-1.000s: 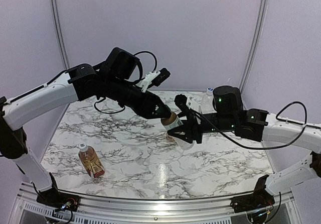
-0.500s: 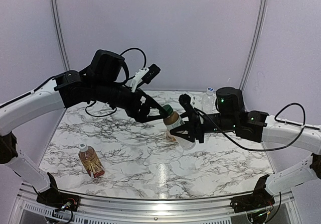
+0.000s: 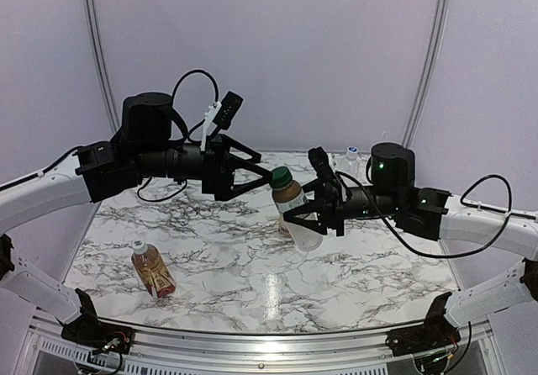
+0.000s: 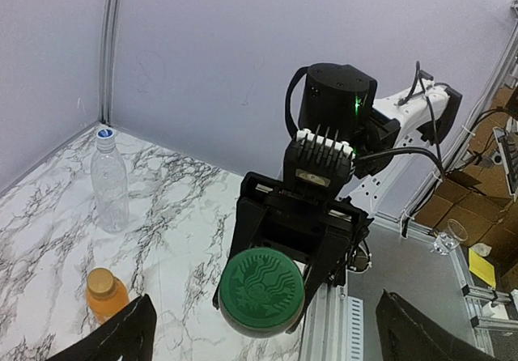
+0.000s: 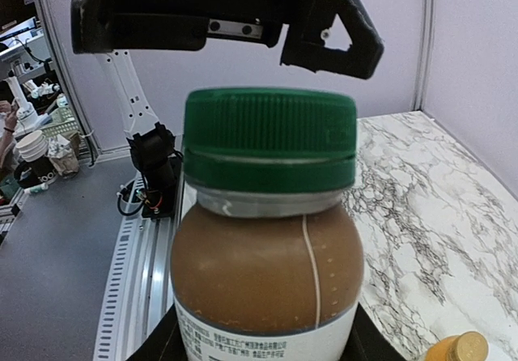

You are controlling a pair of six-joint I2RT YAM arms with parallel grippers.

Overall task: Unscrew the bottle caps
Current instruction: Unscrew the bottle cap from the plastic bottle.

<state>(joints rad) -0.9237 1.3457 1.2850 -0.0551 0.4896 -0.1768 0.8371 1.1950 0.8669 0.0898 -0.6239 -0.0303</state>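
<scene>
Top external view, reading from the left: a small plastic bottle of amber tea with a red label [image 3: 154,272] rests on the marble table [image 3: 210,249], well apart from the work. Next comes our left gripper [image 3: 262,171], jaws spread wide and holding nothing, its tips aimed at the dark green ribbed plastic screw cap [image 3: 281,176] but just short of it. That cap sits on a short plastic bottle of brown drink with a white label [image 3: 296,217], held tilted in the air above the table, cap toward the left arm. Our right gripper [image 3: 324,213] is clamped around the bottle's middle. Farthest right, a tall clear plastic bottle [image 3: 350,166] stands upright near the back wall. The left wrist view shows a small orange juice bottle [image 4: 105,294] standing near it.

We judge the step in hand to be taking hold of the green cap to turn it. To do it well, we centre the cap between the left fingers first; the left wrist view shows it face-on and a little left of the midline. We close on the ribbed wall, not the ring beneath. We keep the right grip firm so the bottle cannot spin, and the neck raised against spills.
</scene>
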